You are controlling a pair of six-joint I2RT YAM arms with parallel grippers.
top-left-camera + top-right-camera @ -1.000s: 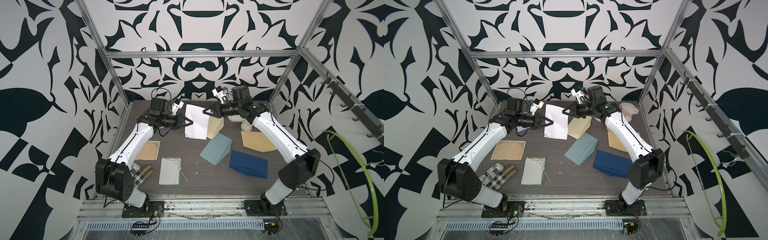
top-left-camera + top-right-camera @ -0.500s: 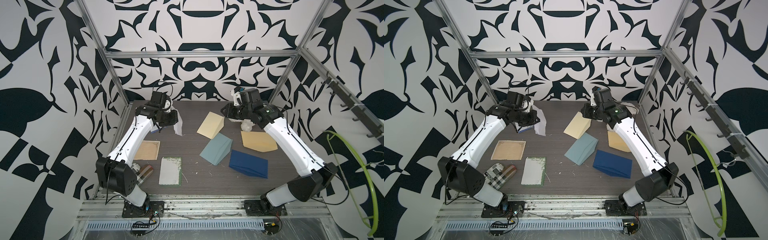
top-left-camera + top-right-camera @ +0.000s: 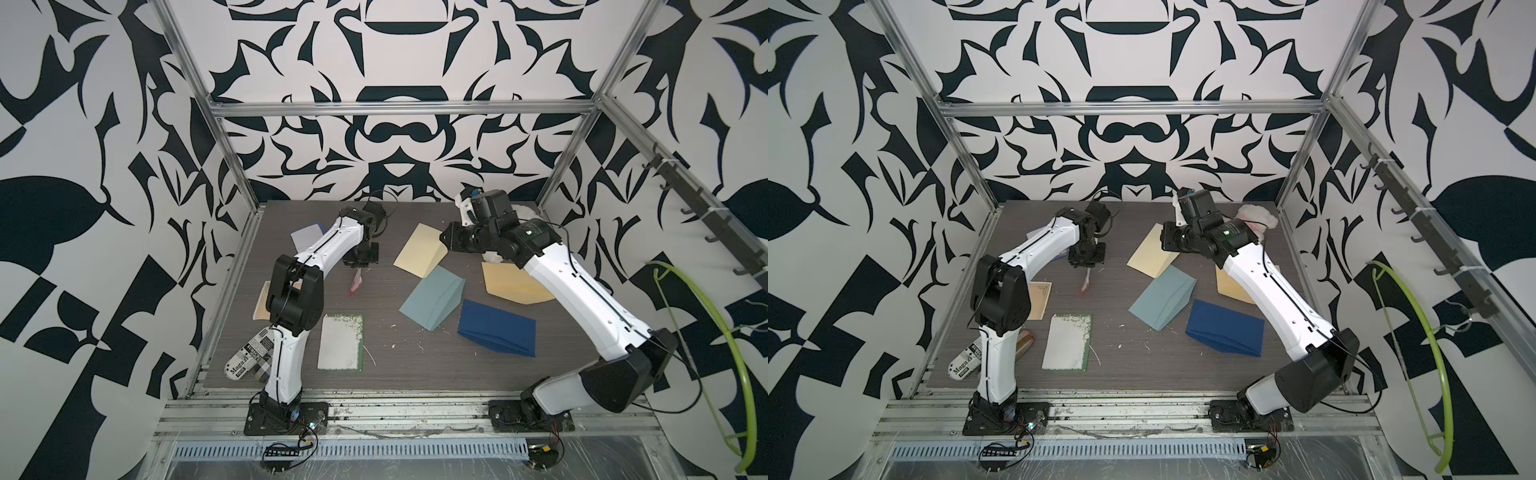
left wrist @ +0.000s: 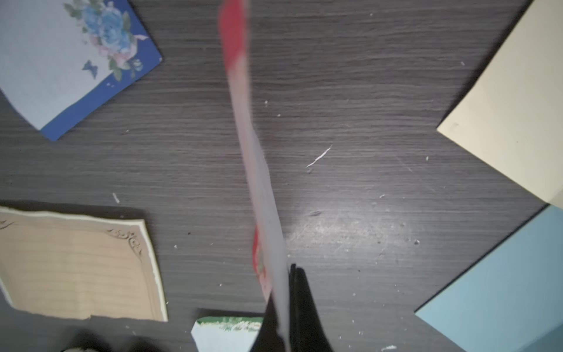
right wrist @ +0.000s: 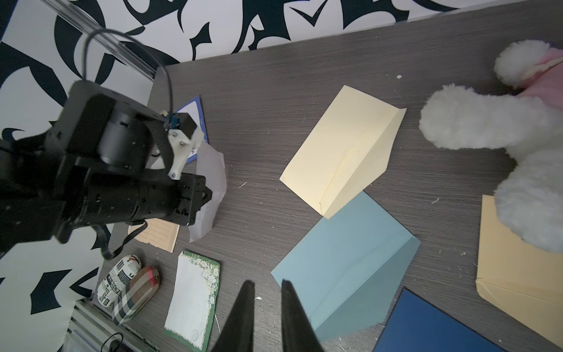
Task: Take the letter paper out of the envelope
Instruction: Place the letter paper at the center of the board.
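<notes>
The left gripper (image 4: 285, 300) is clamped on the letter paper (image 4: 259, 170), a white sheet with red print, hanging edge-down above the table (image 3: 390, 361). In a top view the sheet sits at nine o'clock of the table's middle. The cream envelope (image 3: 419, 251) lies at two o'clock of it, apart. The right gripper (image 5: 265, 285) hovers at three o'clock of that envelope, jaws slightly apart, empty

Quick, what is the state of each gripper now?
Left gripper: closed, holding the letter paper.
Right gripper: slightly open, holding nothing.
</notes>
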